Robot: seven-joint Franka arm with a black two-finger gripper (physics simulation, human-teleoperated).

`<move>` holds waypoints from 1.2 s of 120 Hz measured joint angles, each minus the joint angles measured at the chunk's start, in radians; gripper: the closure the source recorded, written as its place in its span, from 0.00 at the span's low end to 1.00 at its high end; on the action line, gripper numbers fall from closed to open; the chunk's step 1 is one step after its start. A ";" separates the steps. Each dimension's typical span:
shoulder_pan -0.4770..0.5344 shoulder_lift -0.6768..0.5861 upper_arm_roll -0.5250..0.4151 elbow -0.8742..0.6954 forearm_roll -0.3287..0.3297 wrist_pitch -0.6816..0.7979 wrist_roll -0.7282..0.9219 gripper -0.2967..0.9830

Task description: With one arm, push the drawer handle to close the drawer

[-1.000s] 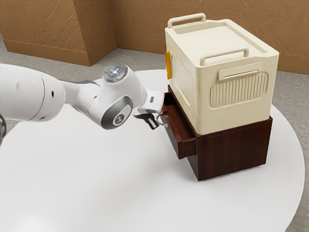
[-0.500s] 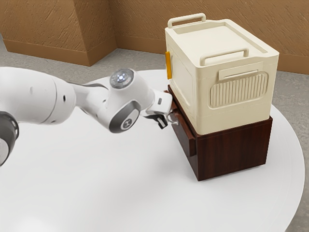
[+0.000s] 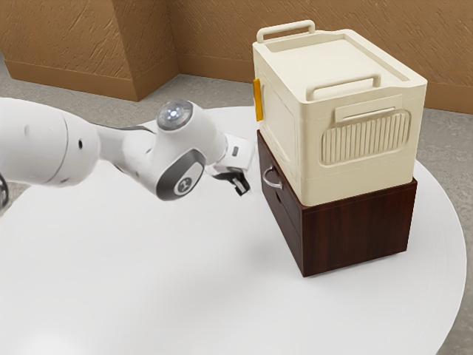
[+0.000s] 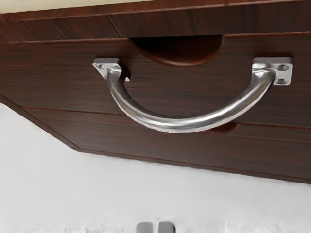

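1. Gripper [image 3: 242, 185]: fingertips drawn together, nothing pinched between them; it hangs near the drawer front, apart from the handle.
2. Drawer [image 4: 58, 77], the upper one: fully in, its face flush with the dark wood cabinet [image 3: 356, 231].
3. Handle [image 4: 182, 124]: curved metal, mounted on that drawer's face at both ends.
4. Cabinet stands on the white table [image 3: 162, 281]; cream box [image 3: 362, 177] rests on its top.
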 joint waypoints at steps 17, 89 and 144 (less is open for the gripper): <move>-0.009 -0.124 0.040 -0.067 -0.001 -0.089 -0.002 0.85; -0.009 -0.205 0.163 0.318 0.016 -0.796 -0.013 0.69; -0.015 -0.208 0.165 0.403 0.023 -1.095 -0.111 0.29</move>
